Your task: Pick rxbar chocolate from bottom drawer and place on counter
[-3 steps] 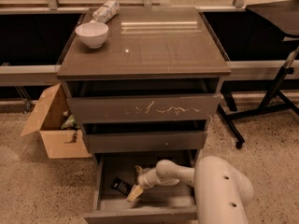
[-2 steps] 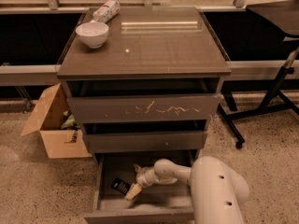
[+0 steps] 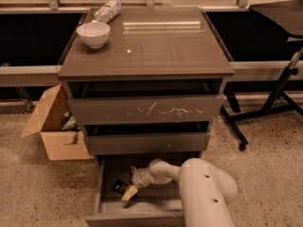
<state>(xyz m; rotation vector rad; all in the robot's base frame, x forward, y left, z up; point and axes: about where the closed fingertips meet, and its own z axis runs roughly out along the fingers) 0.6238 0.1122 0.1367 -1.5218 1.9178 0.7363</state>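
The bottom drawer (image 3: pixel 105 207) of the grey-brown cabinet stands pulled open. Inside it, near the left side, lies the rxbar chocolate (image 3: pixel 119 187), a small flat black wrapper. My white arm reaches down into the drawer from the lower right, and the gripper (image 3: pixel 129 193) with its pale yellow fingertips sits right beside the bar, touching or just over its right edge. The counter (image 3: pixel 156 41), the cabinet's glossy brown top, is above.
A white bowl (image 3: pixel 93 34) and a white-and-grey packet (image 3: pixel 107 11) sit at the counter's back left. An open cardboard box (image 3: pixel 52 124) stands on the floor left of the cabinet. A black stand's legs (image 3: pixel 270 110) spread at the right.
The gripper has shifted slightly left and down toward the black bar inside the drawer. The bar itself has not moved.
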